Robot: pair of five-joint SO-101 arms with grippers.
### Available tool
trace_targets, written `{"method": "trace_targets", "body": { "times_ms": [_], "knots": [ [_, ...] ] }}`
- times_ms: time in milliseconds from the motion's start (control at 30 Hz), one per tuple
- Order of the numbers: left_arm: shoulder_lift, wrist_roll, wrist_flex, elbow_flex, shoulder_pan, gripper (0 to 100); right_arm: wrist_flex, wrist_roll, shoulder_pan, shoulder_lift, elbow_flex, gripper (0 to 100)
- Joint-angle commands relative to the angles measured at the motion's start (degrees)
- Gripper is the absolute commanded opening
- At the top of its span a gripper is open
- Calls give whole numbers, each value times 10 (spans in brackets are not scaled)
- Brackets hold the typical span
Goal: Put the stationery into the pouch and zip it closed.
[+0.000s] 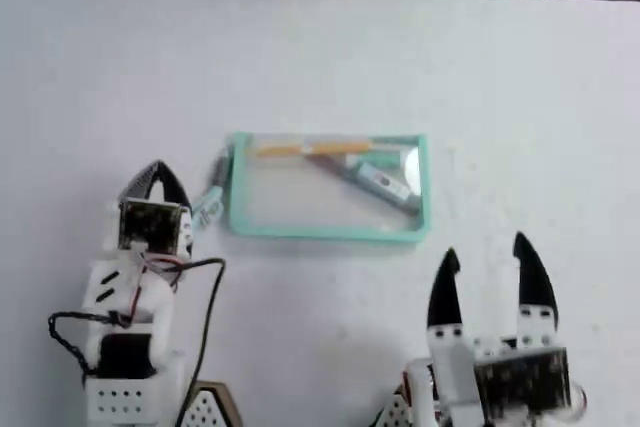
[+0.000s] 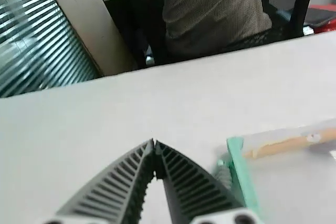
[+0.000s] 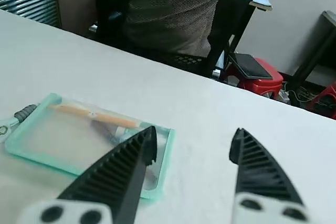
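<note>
High view, pouch [image 1: 330, 234] w/ pencil [image 1: 310, 149] & pen [image 1: 380, 182] inside, left hand [image 1: 160, 167] closed, right hand [image 1: 486, 247] spread

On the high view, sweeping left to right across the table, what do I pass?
Black-fingered left gripper, shut → small teal-handled scissors with a grey cover → clear teal-edged pouch → black-fingered right gripper, open.
</note>
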Motion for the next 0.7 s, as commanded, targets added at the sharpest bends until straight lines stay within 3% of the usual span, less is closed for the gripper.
{"method": "trace_targets", "body": {
  "times_ms": [0, 167, 400, 667],
  "knots": [
    [-5, -4, 4, 9, -2, 30, -102, 0, -4, 3, 128, 237],
    [-5, -5, 85, 11, 7, 31, -253, 0, 0, 2, 366, 237],
    [-5, -4, 251, 11, 8, 31, -357, 0, 0, 2, 585, 237],
    [-5, -8, 356, 11, 7, 27, -192, 0, 12, 4, 585, 237]
  ]
}}
